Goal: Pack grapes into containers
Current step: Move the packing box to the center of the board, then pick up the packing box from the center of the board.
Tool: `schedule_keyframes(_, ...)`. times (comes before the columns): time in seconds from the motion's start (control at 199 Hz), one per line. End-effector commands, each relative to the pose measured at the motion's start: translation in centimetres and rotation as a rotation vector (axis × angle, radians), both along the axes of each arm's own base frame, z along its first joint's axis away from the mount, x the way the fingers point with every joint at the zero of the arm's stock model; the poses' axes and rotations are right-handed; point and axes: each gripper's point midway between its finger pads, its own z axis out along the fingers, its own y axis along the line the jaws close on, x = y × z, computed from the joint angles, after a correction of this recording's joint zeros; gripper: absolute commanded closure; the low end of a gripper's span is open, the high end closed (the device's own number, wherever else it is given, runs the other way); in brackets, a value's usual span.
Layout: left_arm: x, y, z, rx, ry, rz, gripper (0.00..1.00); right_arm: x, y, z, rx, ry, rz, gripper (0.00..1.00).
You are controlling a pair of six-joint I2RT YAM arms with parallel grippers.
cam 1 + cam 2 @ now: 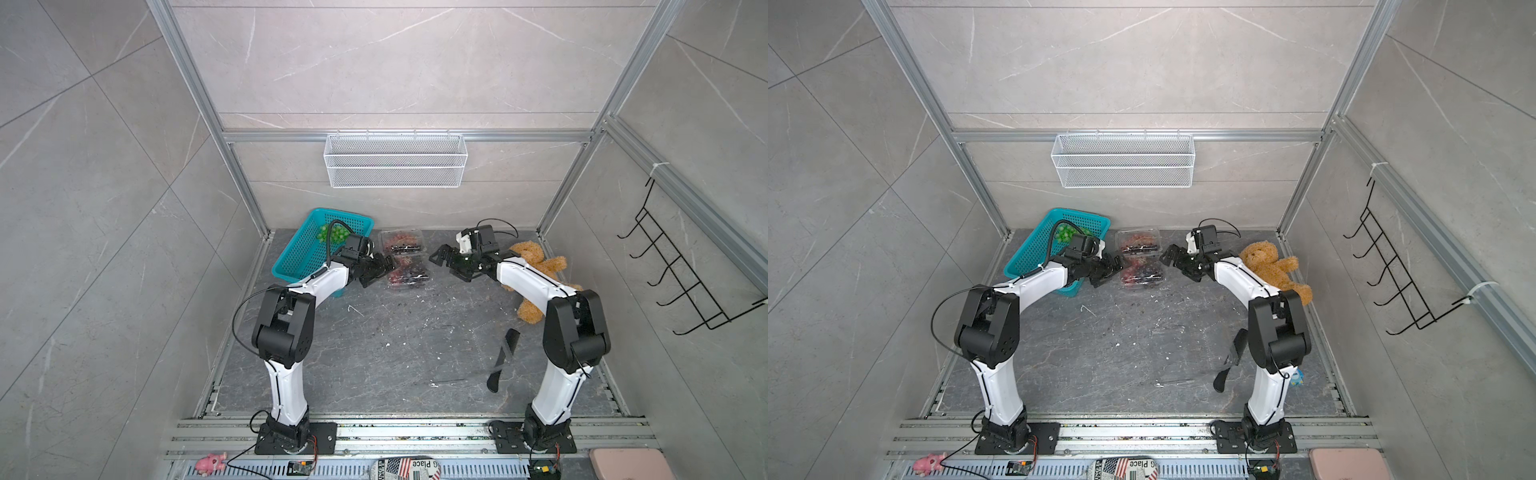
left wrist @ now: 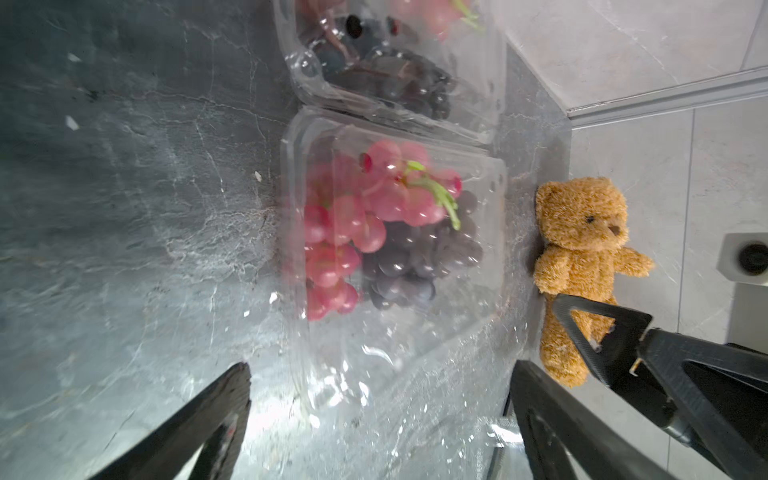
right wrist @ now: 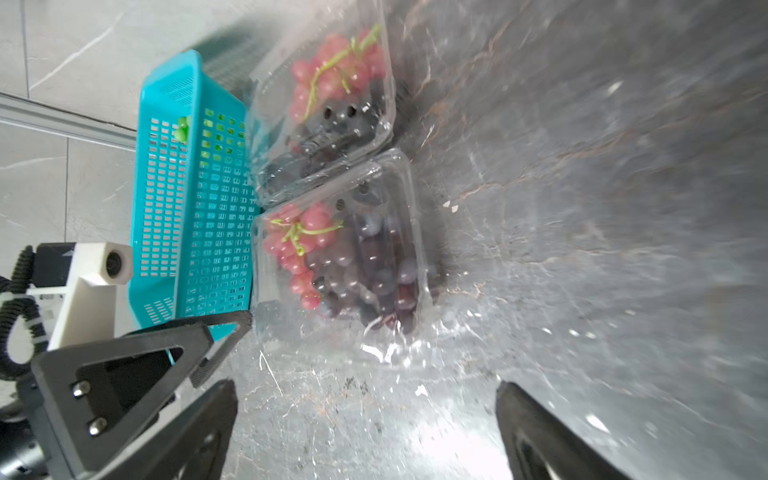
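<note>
Two clear containers stand side by side at the back of the table in both top views, the far one (image 1: 402,241) and the near one (image 1: 409,276). Each holds red grapes (image 2: 353,216) and dark grapes (image 2: 415,257), and the lids look down. Green grapes (image 1: 330,235) lie in the teal basket (image 1: 299,253). My left gripper (image 1: 384,270) is open at the near container's left edge (image 2: 415,345), whose end reaches between the spread fingers (image 2: 382,368). My right gripper (image 1: 442,259) is open and empty, a little right of the containers (image 3: 365,386).
A brown teddy bear (image 1: 536,266) lies behind the right arm by the right wall. A black strap-like object (image 1: 505,357) lies on the table near the right arm's base. A white wire basket (image 1: 395,160) hangs on the back wall and a black hook rack (image 1: 681,274) on the right wall.
</note>
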Motion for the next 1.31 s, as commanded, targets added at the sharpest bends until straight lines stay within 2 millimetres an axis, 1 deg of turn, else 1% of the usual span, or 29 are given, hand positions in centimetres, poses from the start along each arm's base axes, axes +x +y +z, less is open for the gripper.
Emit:
schedule_keyframes(0.0,-1.3,0.5,3.3,0.035,-0.086,-0.027,0.01,-2.9,-3.0,0.3,-0.156,0.015,-0.019,0.01)
schedule_keyframes(0.065,-2.2,0.2,4.4,0.059,-0.119,-0.042,0.00,-4.4,-4.6,0.2,-0.225,0.026,-0.036,0.01)
schedule_keyframes(0.125,-3.3,-0.3,5.3,0.091,-0.152,-0.067,0.00,-5.9,-5.6,0.2,-0.276,0.033,-0.037,0.01)
schedule_keyframes(0.186,-4.4,-1.3,6.2,0.124,-0.190,-0.100,0.00,-7.4,-6.8,0.1,-0.321,0.043,-0.059,0.01)
schedule_keyframes(0.296,-6.8,-3.8,7.5,0.180,-0.260,-0.171,0.00,-10.3,-8.9,-0.3,-0.391,0.063,-0.098,0.01)
schedule_keyframes(0.422,-9.3,-6.3,8.5,0.238,-0.332,-0.232,0.00,-13.5,-10.8,-1.0,-0.451,0.104,-0.122,0.10)
schedule_keyframes(0.582,-12.3,-9.1,8.2,0.295,-0.390,-0.305,0.00,-17.0,-12.6,-2.1,-0.505,0.151,-0.140,0.23)
schedule_keyframes(0.663,-13.3,-9.8,7.8,0.316,-0.402,-0.324,0.00,-18.3,-13.2,-2.8,-0.528,0.168,-0.146,0.31)
schedule_keyframes(0.723,-13.9,-10.2,7.5,0.319,-0.410,-0.330,0.00,-19.1,-13.6,-3.5,-0.540,0.188,-0.146,0.40)
schedule_keyframes(0.773,-14.3,-10.3,7.4,0.326,-0.420,-0.329,0.00,-19.7,-13.8,-4.1,-0.546,0.202,-0.146,0.47)
schedule_keyframes(0.843,-14.6,-10.2,7.2,0.345,-0.439,-0.319,0.00,-20.3,-13.8,-5.2,-0.548,0.223,-0.141,0.49)
schedule_keyframes(0.934,-15.1,-9.9,7.1,0.362,-0.466,-0.311,0.00,-20.4,-13.5,-6.1,-0.536,0.243,-0.134,0.59)
schedule_keyframes(1.059,-15.4,-9.3,7.5,0.386,-0.504,-0.300,0.00,-19.8,-12.7,-6.5,-0.510,0.239,-0.131,0.67)
schedule_keyframes(1.14,-15.2,-8.6,7.6,0.420,-0.517,-0.286,0.00,-19.2,-11.8,-6.2,-0.467,0.229,-0.129,0.73)
schedule_keyframes(1.18,-15.0,-8.0,7.7,0.448,-0.529,-0.273,0.00,-18.9,-11.3,-5.9,-0.445,0.221,-0.126,0.75)
schedule_keyframes(1.22,-14.4,-6.9,7.7,0.498,-0.531,-0.219,0.00,-18.4,-11.0,-5.4,-0.432,0.208,-0.128,0.79)
schedule_keyframes(1.27,-13.1,-4.7,8.0,0.569,-0.515,-0.069,0.00,-18.0,-10.7,-4.9,-0.425,0.195,-0.126,0.83)
schedule_keyframes(1.305,-12.8,-3.3,7.9,0.624,-0.492,-0.015,0.00,-17.6,-10.5,-4.6,-0.420,0.188,-0.123,0.85)
